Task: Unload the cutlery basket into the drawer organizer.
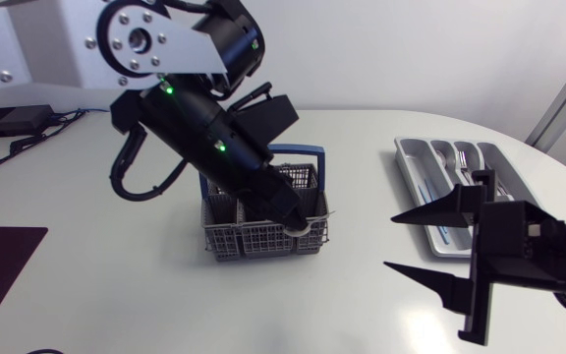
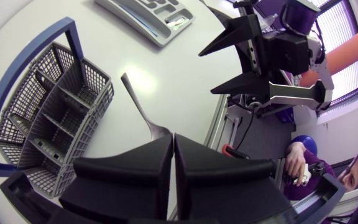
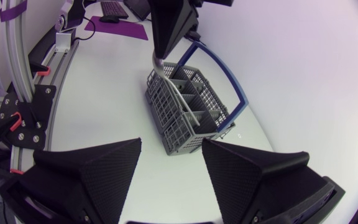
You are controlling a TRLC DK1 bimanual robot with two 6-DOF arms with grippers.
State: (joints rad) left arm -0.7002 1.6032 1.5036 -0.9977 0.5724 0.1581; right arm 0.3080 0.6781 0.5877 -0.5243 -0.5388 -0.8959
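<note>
Step in hand, by the look of it: pulling one piece out. L gripper (image 2: 171,138) was clamped narrow on the head end of a silver utensil (image 2: 138,102), handle pointing right, past the grey cutlery basket (image 1: 263,239) mid-table. It had cleared the compartments; couldn't tell spoon vs fork. R gripper (image 1: 391,241) hung wide open, holding nothing, near right, just beside the drawer organizer (image 1: 411,162) at far right, forks (image 1: 470,157) in it. Next prob.: lift clear of the blue handle (image 1: 298,150), carry right, drop in the matching slot.

- Bare tabletop (image 1: 362,187) between cutlery basket (image 1: 254,239) and drawer organizer (image 1: 416,177): open lane.
- right gripper (image 1: 389,241) crowds organizer's near end.
- left arm (image 1: 204,128) overhangs basket.
</note>
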